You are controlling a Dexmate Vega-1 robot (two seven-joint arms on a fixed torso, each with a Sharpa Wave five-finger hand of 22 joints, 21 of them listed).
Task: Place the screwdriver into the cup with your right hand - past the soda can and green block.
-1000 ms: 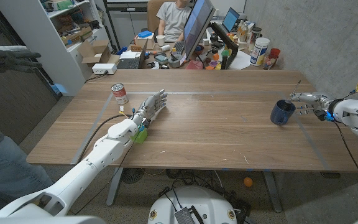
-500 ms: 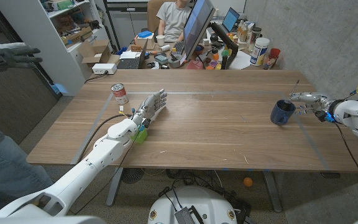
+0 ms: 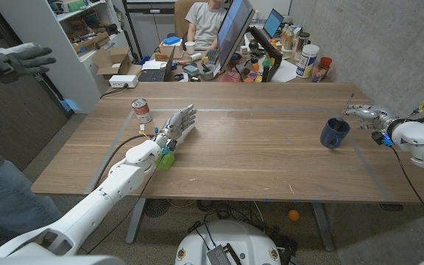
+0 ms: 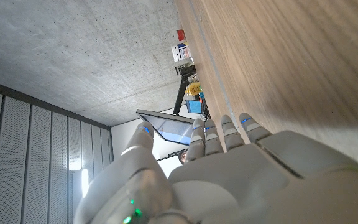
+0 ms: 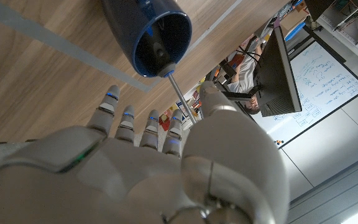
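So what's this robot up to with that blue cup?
It is putting a screwdriver into the blue cup at the table's right end. The handle sits inside the cup, and the shaft sticks out over the rim. The right hand is open just beside it. The left hand waits by the soda can, holding nothing.

Dark blue cup (image 3: 335, 133) upright just beside the right hand (image 3: 365, 113), screwdriver (image 5: 174, 87) standing inside, thin metal shaft leaning over the rim toward the fingers
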